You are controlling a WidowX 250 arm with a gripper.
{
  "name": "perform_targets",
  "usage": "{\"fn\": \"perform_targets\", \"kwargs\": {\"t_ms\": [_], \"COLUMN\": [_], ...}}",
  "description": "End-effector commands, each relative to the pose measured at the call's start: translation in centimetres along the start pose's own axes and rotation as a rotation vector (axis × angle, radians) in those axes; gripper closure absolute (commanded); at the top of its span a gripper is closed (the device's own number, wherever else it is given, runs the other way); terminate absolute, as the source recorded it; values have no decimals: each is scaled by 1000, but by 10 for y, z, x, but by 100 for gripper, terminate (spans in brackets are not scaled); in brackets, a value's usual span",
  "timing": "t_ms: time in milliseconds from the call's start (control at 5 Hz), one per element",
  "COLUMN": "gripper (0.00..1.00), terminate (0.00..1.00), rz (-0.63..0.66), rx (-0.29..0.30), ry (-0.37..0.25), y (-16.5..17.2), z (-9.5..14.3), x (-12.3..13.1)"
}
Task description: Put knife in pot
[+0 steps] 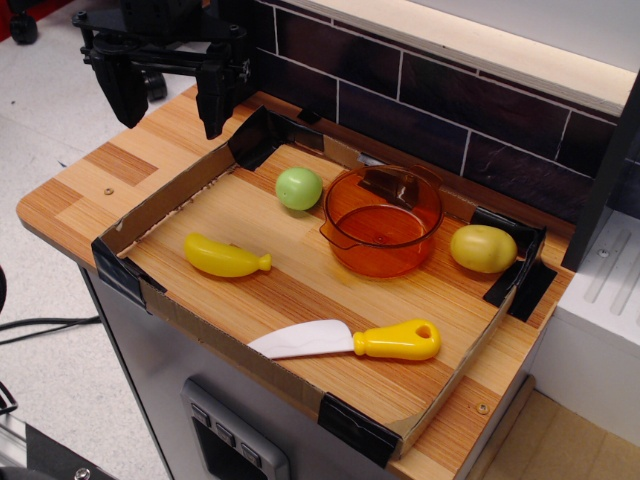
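Up in the upper left of the frame, the black tool (168, 98) hangs above the counter's (70, 195) left end, its two fingers spread apart and holding nothing. Lower centre, the knife (352, 340) lies flat near the front cardboard wall (230, 345), blade pointing left. Toward the back right stands the pot (383, 222), just beside the green ball (298, 188). Bare board separates knife and pot.

Wooden table (80, 190), cardboard tray (150, 205) on it

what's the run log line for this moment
pincer open, above tray's far-left corner | knife untouched near front wall | pot empty
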State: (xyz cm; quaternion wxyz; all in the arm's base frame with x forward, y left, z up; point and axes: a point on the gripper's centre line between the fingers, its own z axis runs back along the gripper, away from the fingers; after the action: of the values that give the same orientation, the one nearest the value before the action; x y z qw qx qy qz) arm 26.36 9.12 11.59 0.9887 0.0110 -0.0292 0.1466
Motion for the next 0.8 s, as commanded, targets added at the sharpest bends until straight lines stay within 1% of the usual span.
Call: {"fn": "perform_targets", "kwargs": {"t_ms": [0, 200, 400, 600], "gripper": [0, 0, 0, 0], "terminate": [0, 0, 0, 0], "rz": [0, -247, -498, -724], "rx": [0, -48, -54, -56], "ry": [0, -34, -42, -114], "y": [0, -13, -25, -41], "z": [0, -8, -9, -15], "x": [0, 1, -1, -10]}}
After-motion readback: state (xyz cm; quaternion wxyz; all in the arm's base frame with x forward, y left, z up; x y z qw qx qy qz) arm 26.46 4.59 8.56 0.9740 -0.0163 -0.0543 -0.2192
